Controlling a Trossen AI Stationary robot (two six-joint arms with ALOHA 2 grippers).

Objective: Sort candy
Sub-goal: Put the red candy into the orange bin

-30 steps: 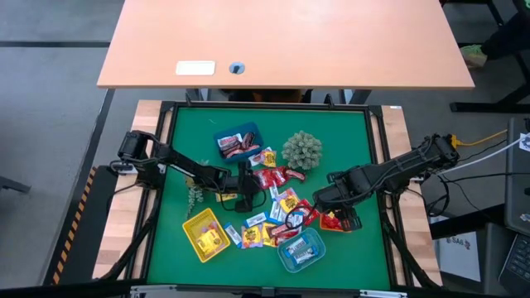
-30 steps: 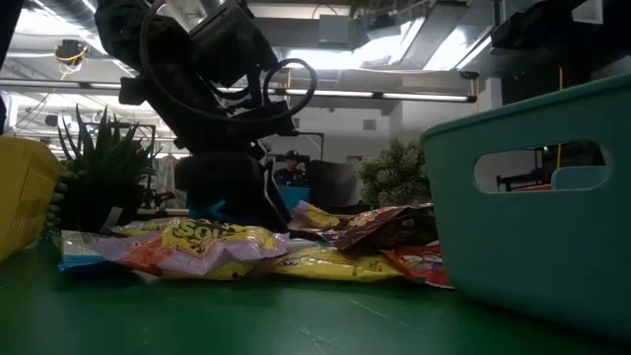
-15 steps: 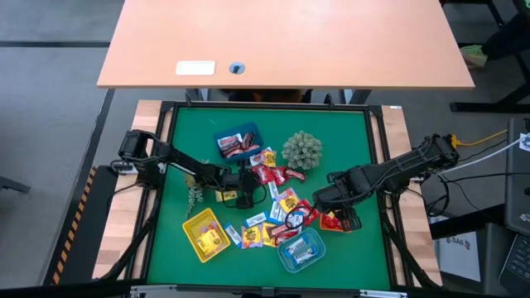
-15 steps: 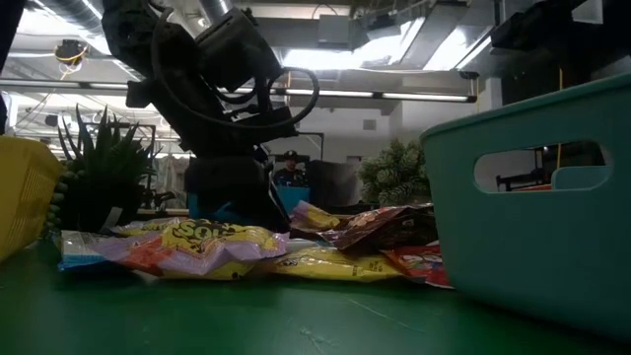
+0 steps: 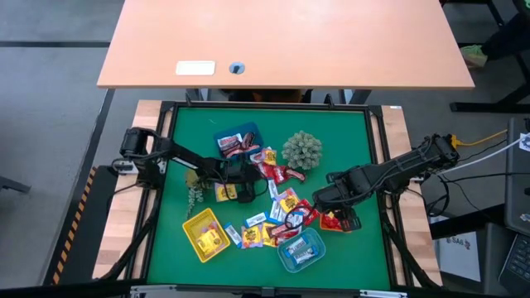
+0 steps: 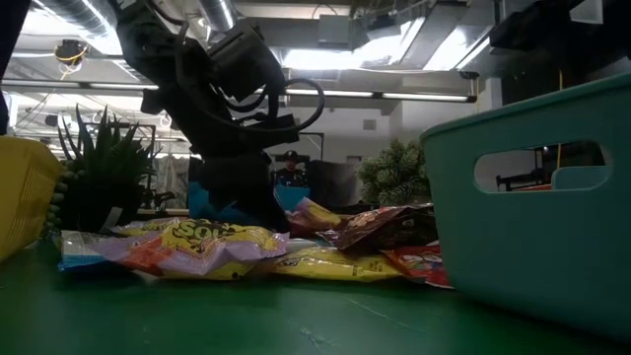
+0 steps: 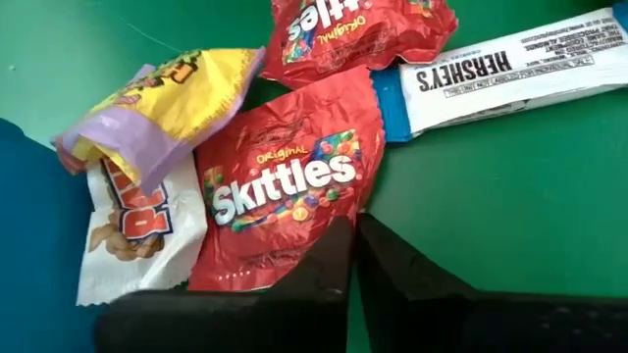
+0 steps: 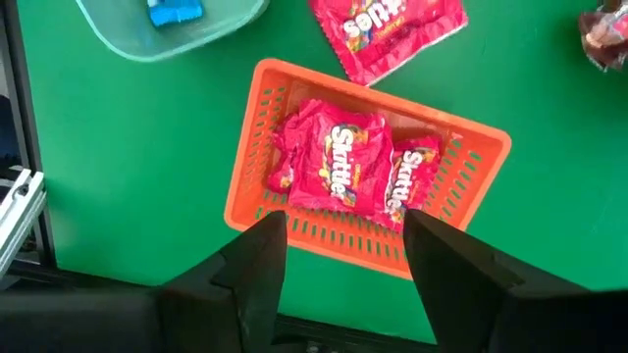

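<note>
My left gripper (image 7: 351, 257) pinches the red packet's (image 7: 280, 191) edge; it looks light, soft and slippery. My right gripper (image 8: 343, 257) waits, spread.

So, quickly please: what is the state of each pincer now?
Left pincer: closed on the edge of a red Skittles packet.
Right pincer: open, empty, above the orange tray.

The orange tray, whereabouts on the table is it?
In the high view the orange tray sits on the right side of the green mat, just below the right pincer and up-right of the teal tray.
</note>
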